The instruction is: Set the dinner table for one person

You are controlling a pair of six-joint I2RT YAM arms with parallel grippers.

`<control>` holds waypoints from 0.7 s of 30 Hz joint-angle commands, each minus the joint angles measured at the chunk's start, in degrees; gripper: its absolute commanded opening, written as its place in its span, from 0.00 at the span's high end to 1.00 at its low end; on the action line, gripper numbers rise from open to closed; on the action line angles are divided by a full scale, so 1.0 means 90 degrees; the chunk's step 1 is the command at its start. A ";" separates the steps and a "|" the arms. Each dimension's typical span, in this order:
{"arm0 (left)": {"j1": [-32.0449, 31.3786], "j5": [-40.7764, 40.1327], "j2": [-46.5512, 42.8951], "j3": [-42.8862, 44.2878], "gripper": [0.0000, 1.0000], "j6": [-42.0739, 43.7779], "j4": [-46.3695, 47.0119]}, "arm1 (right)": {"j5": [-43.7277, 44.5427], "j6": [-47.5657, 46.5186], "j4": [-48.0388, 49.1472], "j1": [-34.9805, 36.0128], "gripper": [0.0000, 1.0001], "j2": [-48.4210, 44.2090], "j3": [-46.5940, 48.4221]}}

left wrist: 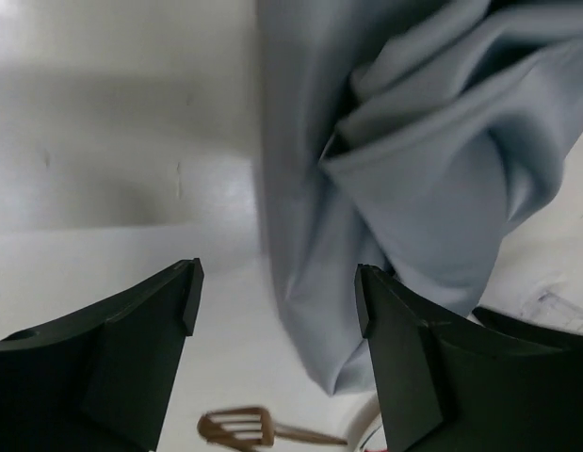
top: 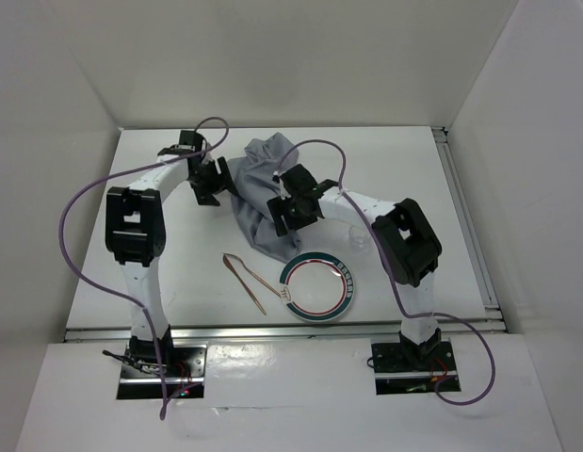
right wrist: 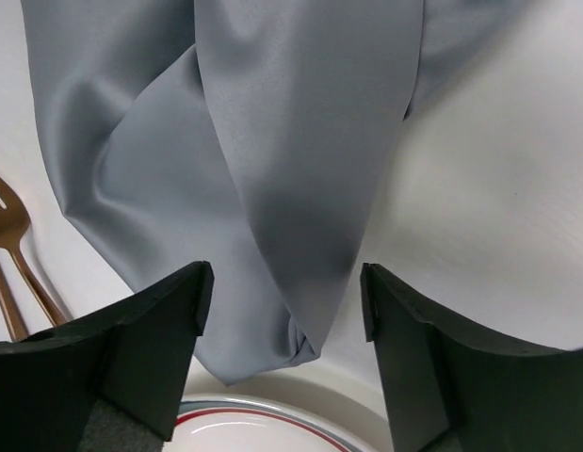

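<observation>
Grey cloth (top: 256, 179) lay crumpled on your tabletop (top: 404, 169), long axis far-to-near, near tip at the plate (top: 351, 287) rim. You had the right gripper (top: 289, 212) over that tip, left gripper (top: 208, 185) beside its left edge; both jaws wide, empty.

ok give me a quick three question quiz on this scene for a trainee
1. True or false: the grey cloth lies flat and neatly folded.
2. Relative to the plate, the copper cutlery lies: A) on it; B) beside it on the dinner table, on the left arm's side; C) on its far side, by the back wall.
3. Fill in: the left claw and right claw are both ____, gripping nothing.

Key: 1 false, it is crumpled; 2 B; 3 open.
</observation>
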 commanded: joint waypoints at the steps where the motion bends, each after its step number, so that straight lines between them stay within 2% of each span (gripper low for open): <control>1: -0.0006 0.0165 0.0366 0.0800 0.18 -0.0076 0.0129 | -0.0024 -0.0026 0.0332 -0.0099 0.26 0.0023 0.0031; 3: -0.0006 0.0019 0.0706 0.1072 0.18 -0.0153 0.0129 | -0.0082 -0.0025 0.0410 -0.0099 0.32 0.0023 -0.0047; 4: -0.0006 0.0018 0.0825 0.1171 0.19 -0.0154 0.0071 | -0.0141 -0.0025 0.0468 -0.0157 0.39 0.0081 -0.0115; 9: -0.0006 0.0086 0.1382 0.1562 0.28 -0.0369 0.0071 | -0.0316 -0.0025 0.0469 -0.0158 0.55 0.0139 -0.0174; 14: -0.0006 0.0028 0.1627 0.1689 0.34 -0.0437 0.0071 | -0.0336 -0.0025 0.0528 -0.0216 0.57 0.0140 -0.0174; 17: -0.0006 -0.0040 0.1558 0.1446 0.40 -0.0506 0.0256 | -0.0336 -0.0025 0.0528 -0.0216 0.35 0.0140 -0.0174; 19: -0.0006 -0.0040 0.1480 0.1387 0.40 -0.0506 0.0256 | -0.0404 -0.0025 0.0528 -0.0216 0.23 0.0062 -0.0251; 21: -0.0006 -0.0040 0.1422 0.1387 0.36 -0.0506 0.0256 | -0.0405 -0.0025 0.0654 -0.0216 0.23 -0.0094 -0.0340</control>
